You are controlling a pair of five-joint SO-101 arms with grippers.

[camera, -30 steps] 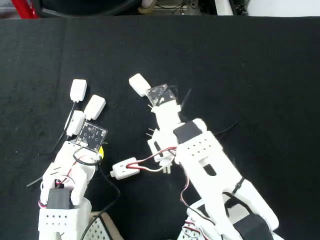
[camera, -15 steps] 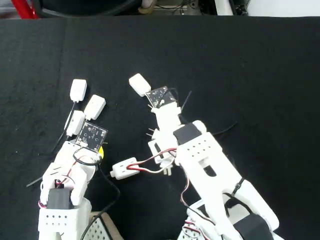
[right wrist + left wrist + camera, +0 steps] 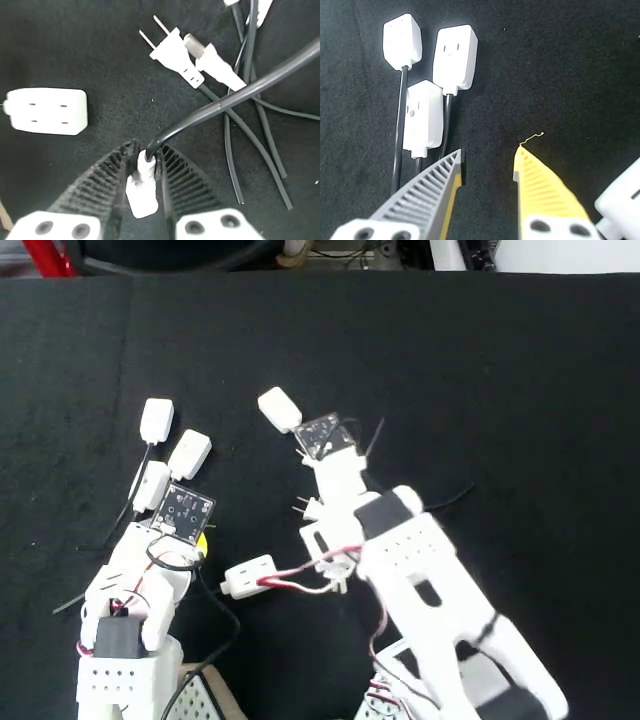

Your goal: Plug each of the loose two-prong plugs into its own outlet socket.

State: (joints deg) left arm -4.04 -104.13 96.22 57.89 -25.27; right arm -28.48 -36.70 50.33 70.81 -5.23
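my right end effector [image 3: 145, 150] is closed on a small white two-prong plug body [image 3: 142, 187], one ribbed finger pressed against each side. the plug's black cord [image 3: 225, 97] rises out between the fingertips and arcs away across the black cloth-covered bench [image 3: 75, 45]. just beyond the fingertips, off to one side, a white rectangular outlet block with two pairs of slots [image 3: 45, 111] lies flat on the bench, apart from the plug i hold. on the other side lies a loose white two-prong plug [image 3: 172, 50] with its prongs bare. several thin black cords [image 3: 260, 145] cross beside it.

my left end effector [image 3: 487, 155] is open, with the grey finger and the yellow finger spread and only bare bench between them. a cluster of three white plastic outlet sockets [image 3: 455, 57] lies ahead of it, each on its own black cord. the nearest socket sits just past the grey fingertip, not touching it.

from above, another white outlet block [image 3: 250, 577] lies between my two arms, well apart from the three sockets.
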